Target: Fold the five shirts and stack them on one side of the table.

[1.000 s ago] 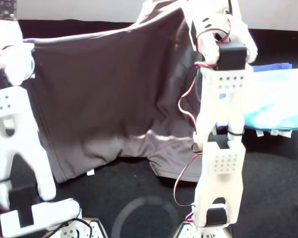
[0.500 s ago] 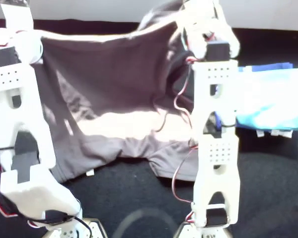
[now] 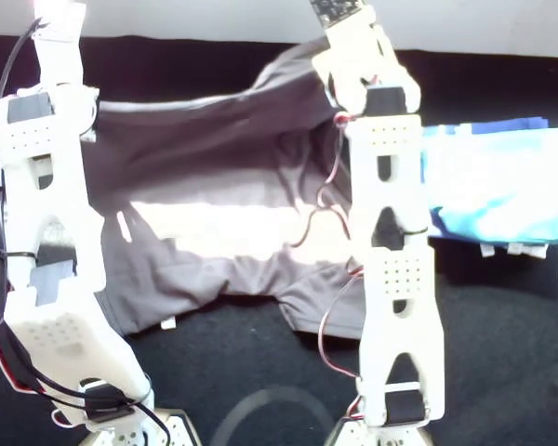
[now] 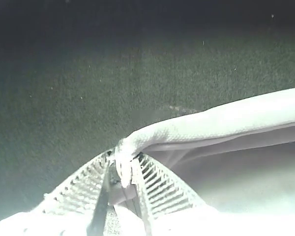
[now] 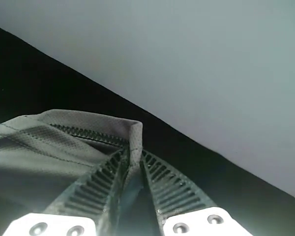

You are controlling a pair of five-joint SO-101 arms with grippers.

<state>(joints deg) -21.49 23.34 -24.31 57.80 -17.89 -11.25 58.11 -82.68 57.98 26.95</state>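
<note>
The shirt lies on the counter, its far corners held in the jaws of the left arm and the right arm. A stack of folded shirts lies right of the shirt, just beyond the right arm.

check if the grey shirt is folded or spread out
Spread, not folded. The left tool and right tool each pinch the grey shirt at its far edge, holding it up; the near part lies on the table.
</note>
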